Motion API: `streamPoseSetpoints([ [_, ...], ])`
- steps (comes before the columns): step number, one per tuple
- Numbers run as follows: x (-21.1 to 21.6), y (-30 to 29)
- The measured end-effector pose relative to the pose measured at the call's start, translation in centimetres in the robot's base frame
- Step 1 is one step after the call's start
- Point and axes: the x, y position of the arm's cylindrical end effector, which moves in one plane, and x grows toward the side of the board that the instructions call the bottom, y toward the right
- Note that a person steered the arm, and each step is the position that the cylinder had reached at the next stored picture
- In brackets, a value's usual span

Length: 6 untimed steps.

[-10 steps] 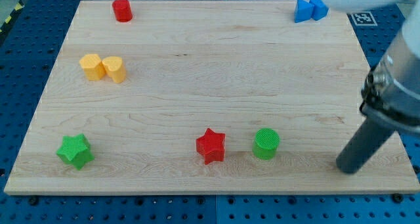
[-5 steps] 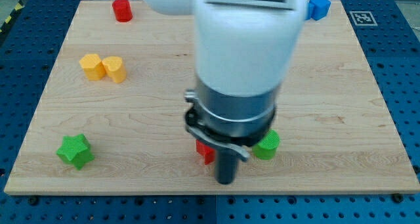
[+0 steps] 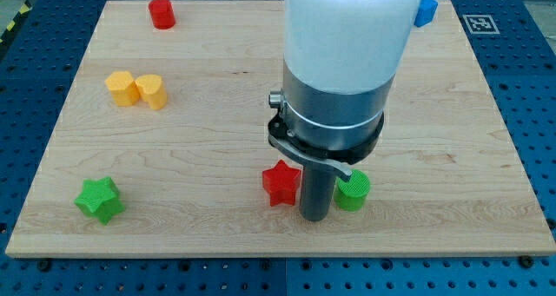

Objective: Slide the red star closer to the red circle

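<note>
The red star [image 3: 280, 183] lies on the wooden board near the view's bottom, a little left of centre. The red circle [image 3: 162, 13] stands far off at the view's top left. My tip [image 3: 314, 217] rests on the board just right of the red star and a little below it, squeezed between the star and the green circle [image 3: 354, 191]. The rod's side looks to be touching the star's right edge. The arm's big white and grey body hides the board above the tip.
A yellow hexagon-like block [image 3: 121, 87] and a yellow heart-shaped block sit side by side at the view's left. A green star [image 3: 98, 200] lies at the bottom left. A blue block [image 3: 424, 9] peeks out at the top right.
The arm swung in from the view's right edge to the board's bottom centre. In the last half second my tip shifted slightly right, uncovering the red star, which has moved a little up the view.
</note>
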Motion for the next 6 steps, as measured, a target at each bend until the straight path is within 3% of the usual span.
streamPoseSetpoints([
  [2, -0.2, -7.3],
  [6, -3.8, -4.7],
])
